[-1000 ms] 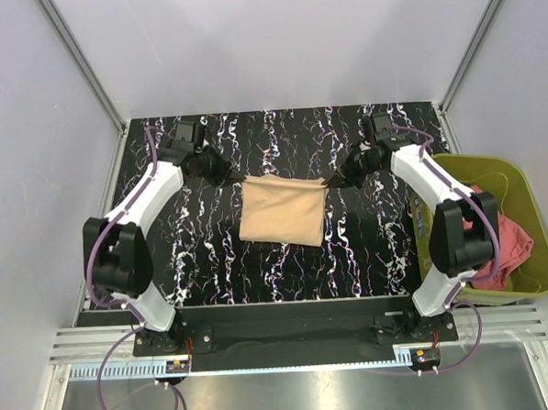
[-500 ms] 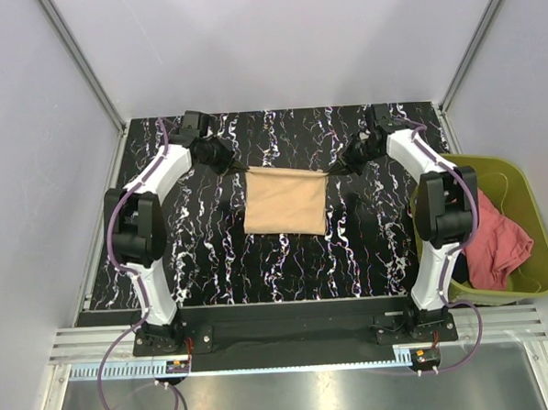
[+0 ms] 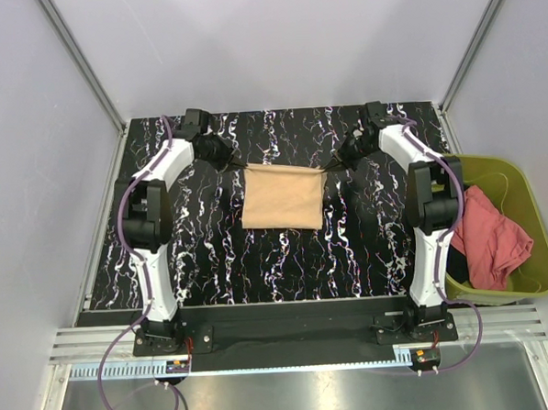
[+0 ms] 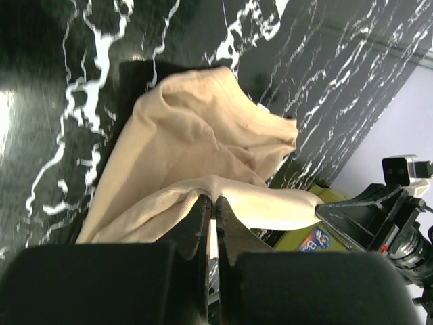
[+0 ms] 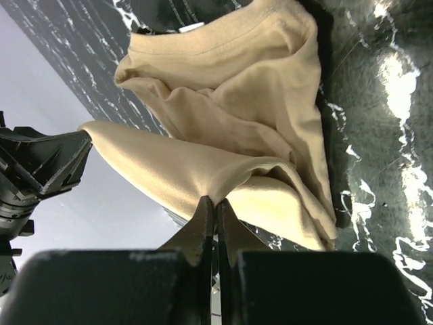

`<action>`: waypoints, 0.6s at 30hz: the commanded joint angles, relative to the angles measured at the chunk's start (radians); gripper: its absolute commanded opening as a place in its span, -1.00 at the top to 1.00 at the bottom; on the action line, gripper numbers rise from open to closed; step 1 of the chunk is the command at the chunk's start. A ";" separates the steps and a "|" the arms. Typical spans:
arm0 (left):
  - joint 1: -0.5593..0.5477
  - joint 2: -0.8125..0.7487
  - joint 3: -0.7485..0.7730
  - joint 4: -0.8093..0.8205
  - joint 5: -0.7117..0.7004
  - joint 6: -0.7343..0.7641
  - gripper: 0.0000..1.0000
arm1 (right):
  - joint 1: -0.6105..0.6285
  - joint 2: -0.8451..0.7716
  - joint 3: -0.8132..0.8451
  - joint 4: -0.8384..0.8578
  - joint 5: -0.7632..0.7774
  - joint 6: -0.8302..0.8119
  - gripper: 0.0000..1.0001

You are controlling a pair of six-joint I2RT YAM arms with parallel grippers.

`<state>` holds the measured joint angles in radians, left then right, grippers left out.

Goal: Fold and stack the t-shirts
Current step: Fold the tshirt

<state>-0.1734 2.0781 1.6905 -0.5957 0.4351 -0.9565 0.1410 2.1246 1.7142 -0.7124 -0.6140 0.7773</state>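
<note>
A tan-beige t-shirt (image 3: pixel 283 197) lies folded on the black marbled table (image 3: pixel 213 263), its far edge stretched between both arms. My left gripper (image 3: pixel 238 165) is shut on the shirt's far left corner (image 4: pixel 210 189). My right gripper (image 3: pixel 328 168) is shut on the far right corner (image 5: pixel 216 193). Both wrist views show the cloth (image 4: pixel 189 135) (image 5: pixel 237 115) draped from the pinched corners down to the table, with the opposite gripper at the other end of the taut edge. A salmon-red t-shirt (image 3: pixel 492 239) lies crumpled in the bin at the right.
The olive-green plastic bin (image 3: pixel 532 210) stands off the table's right edge, beside the right arm's base. Grey walls and metal frame posts close in the table at the back and sides.
Both grippers have carried the shirt's held edge toward the far side of the table, and the arms have stretched out. The shirt has shifted slightly away from me.
</note>
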 commanded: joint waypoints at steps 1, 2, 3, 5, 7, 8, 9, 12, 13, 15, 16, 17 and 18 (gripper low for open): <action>0.035 0.052 0.090 0.031 -0.010 0.033 0.80 | -0.027 0.037 0.077 -0.013 0.033 -0.032 0.95; 0.037 0.081 0.106 0.028 -0.016 0.042 0.64 | -0.027 0.070 0.097 -0.013 0.071 -0.041 0.91; 0.038 0.098 0.126 0.030 -0.045 0.071 0.52 | -0.030 0.095 0.120 -0.004 0.089 -0.067 0.88; 0.043 0.179 0.228 0.011 -0.071 0.134 0.33 | -0.061 0.183 0.234 -0.007 0.118 -0.110 0.66; 0.045 0.247 0.446 -0.088 -0.125 0.258 0.20 | -0.078 0.239 0.346 -0.027 0.138 -0.156 0.29; 0.045 0.281 0.506 -0.158 -0.131 0.290 0.19 | -0.090 0.245 0.378 -0.033 0.125 -0.167 0.07; 0.045 0.274 0.544 -0.171 -0.151 0.330 0.19 | -0.092 0.247 0.427 -0.048 0.123 -0.191 -0.07; 0.032 0.147 0.407 -0.112 -0.168 0.371 0.11 | -0.090 0.235 0.447 -0.062 0.079 -0.245 -0.36; 0.032 0.090 0.361 -0.087 -0.151 0.371 0.08 | -0.092 0.229 0.441 -0.073 0.080 -0.257 -0.40; 0.025 0.056 0.251 -0.020 -0.069 0.375 0.02 | -0.090 0.207 0.380 -0.081 0.092 -0.288 -0.43; 0.014 0.047 0.224 -0.007 -0.043 0.384 -0.01 | -0.090 0.181 0.355 -0.079 0.086 -0.296 -0.43; 0.006 0.030 0.200 0.016 -0.021 0.413 -0.02 | -0.089 0.166 0.328 -0.055 0.067 -0.302 -0.43; 0.000 0.020 0.151 0.036 0.014 0.427 -0.02 | -0.086 0.147 0.255 -0.027 0.047 -0.305 -0.42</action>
<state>-0.1444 2.1700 1.9167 -0.6506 0.3519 -0.6147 0.0322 2.3619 2.0560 -0.7444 -0.5217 0.5392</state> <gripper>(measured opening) 0.508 0.712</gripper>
